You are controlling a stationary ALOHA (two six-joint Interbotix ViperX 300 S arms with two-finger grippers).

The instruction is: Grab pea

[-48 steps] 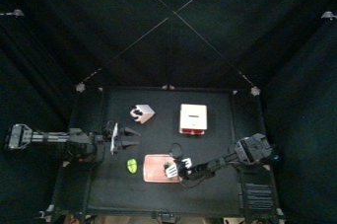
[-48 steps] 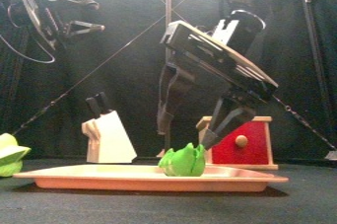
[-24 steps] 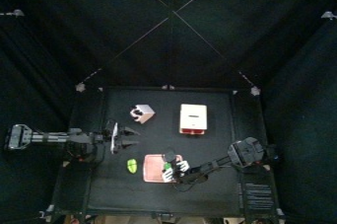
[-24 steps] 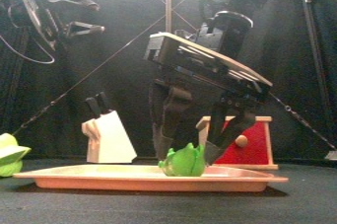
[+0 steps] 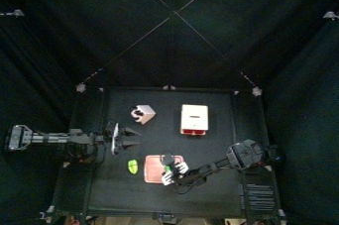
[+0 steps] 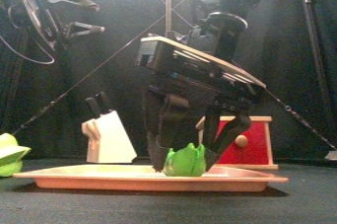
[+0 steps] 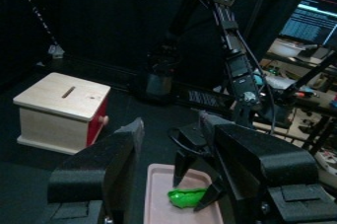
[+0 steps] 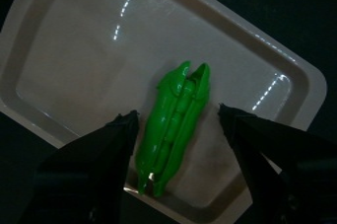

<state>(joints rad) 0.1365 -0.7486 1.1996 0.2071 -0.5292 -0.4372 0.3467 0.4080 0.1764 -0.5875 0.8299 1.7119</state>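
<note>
The pea, a mid-green pod, lies on the pink tray. In the front view the pea sits on the tray between the two jaws of my right gripper. That gripper is open, one jaw on each side of the pod, not closed on it. From above, the right gripper covers only the tray's right part and hides only some of the pod. My left gripper rests open at the table's left, raised. Its wrist view shows the pea beyond its jaws.
A shorter yellow-green item lies just left of the tray, also at the front view's left edge. A small knife block and a wooden box with a red face stand behind the tray.
My right gripper has come down over the tray and shifted left, so its open jaws now straddle the pea. The left arm has not moved.
</note>
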